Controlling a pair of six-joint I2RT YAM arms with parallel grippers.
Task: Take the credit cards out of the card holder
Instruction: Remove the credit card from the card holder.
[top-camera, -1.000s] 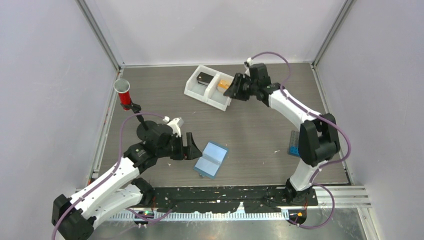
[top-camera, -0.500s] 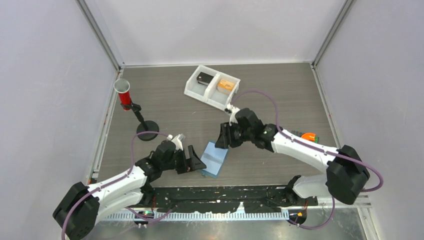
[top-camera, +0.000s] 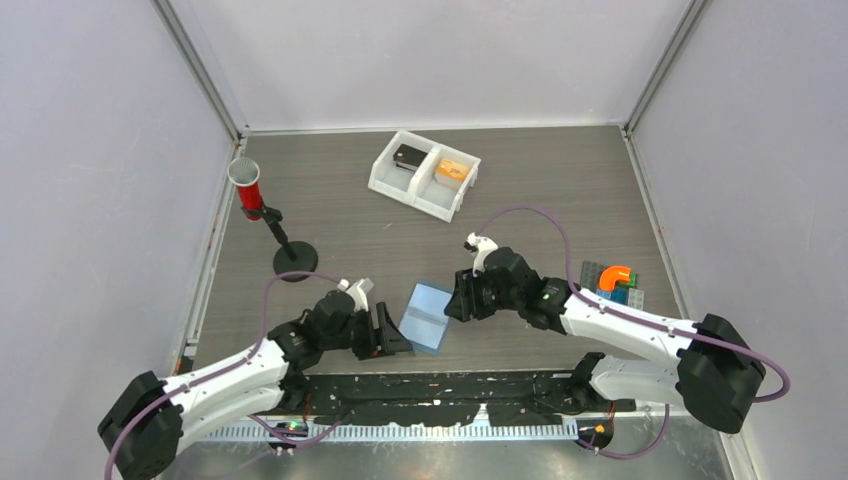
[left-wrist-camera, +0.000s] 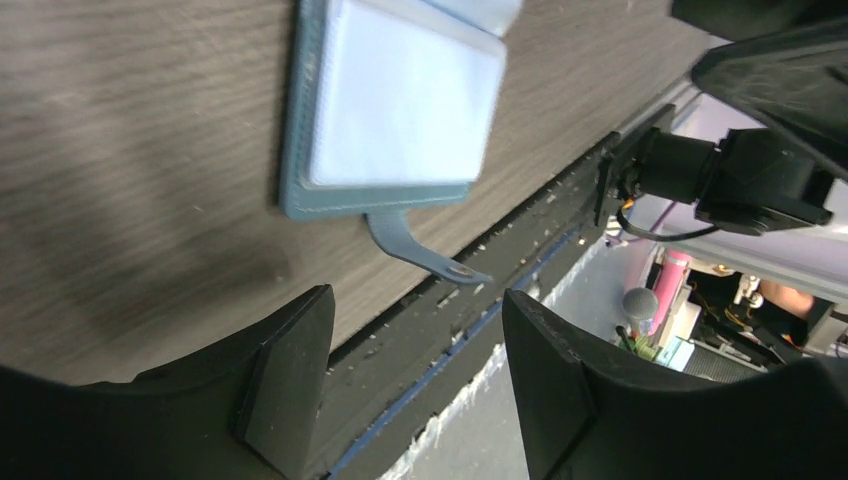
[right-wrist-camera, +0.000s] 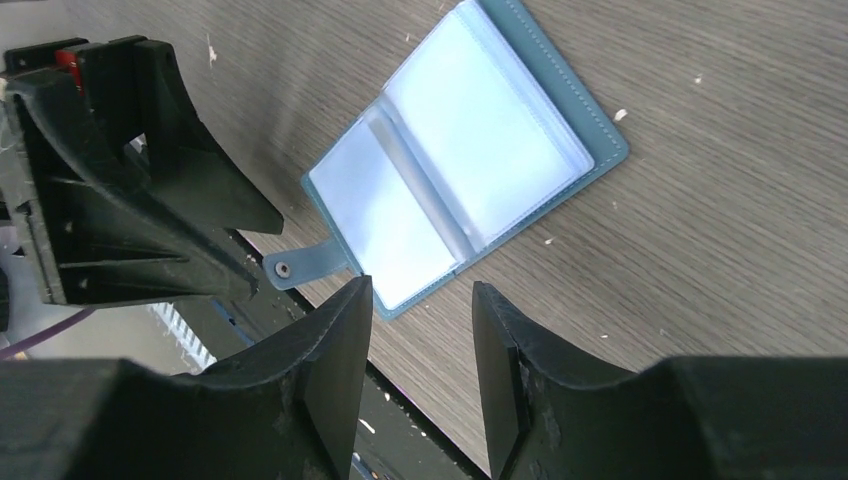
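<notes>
The light-blue card holder (top-camera: 427, 315) lies open on the table near the front edge, with its strap tab (left-wrist-camera: 425, 250) pointing at the edge. Its pale sleeves (right-wrist-camera: 470, 150) show no dark card. My left gripper (top-camera: 392, 335) is open and empty, low at the holder's near-left corner (left-wrist-camera: 415, 370). My right gripper (top-camera: 458, 300) is open and empty just right of the holder, a little above the table (right-wrist-camera: 420, 340). A dark flat rectangle (top-camera: 407, 157), which looks like a credit card, lies in the left compartment of the white tray.
The white two-compartment tray (top-camera: 385, 185) stands at the back, with an orange item (top-camera: 450, 170) in its right compartment. A red microphone on a black stand (top-camera: 245, 185) is at the left. Coloured bricks (top-camera: 612, 280) lie at the right. A black mat (top-camera: 450, 385) runs along the front edge.
My right arm has swung from the white tray down to the holder's right side. My left gripper has slid toward the front edge, closer to the holder's near corner.
</notes>
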